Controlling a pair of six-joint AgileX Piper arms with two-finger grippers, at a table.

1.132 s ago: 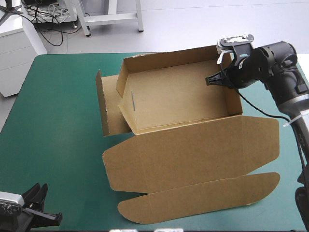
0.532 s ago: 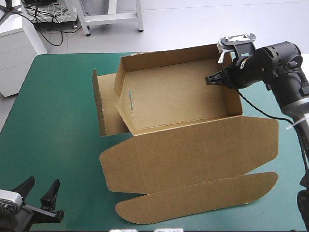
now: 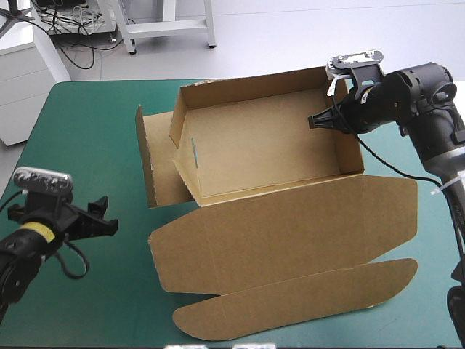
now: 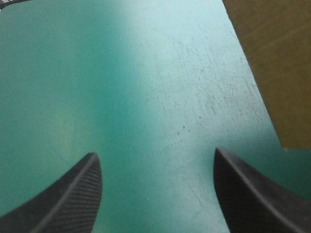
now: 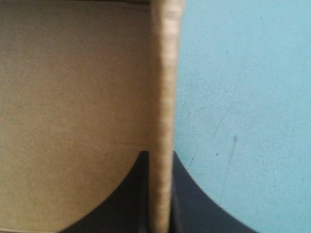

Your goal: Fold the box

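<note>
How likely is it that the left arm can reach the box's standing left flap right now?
Probably yes: the open left gripper faces the flap, with only bare teal-green cover between them.

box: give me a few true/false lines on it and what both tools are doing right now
1. The right tool is shut on a raised wall of the box. True.
2. The left tool is shut on the box. False: it is open, over the bare teal-green cover, and apart from the box.
3. The lid lies flat on the cover, on the near side of the tray. True.
4. The box is a flat sheet with no walls up. False: walls stand around the floor, making an open tray.
</note>
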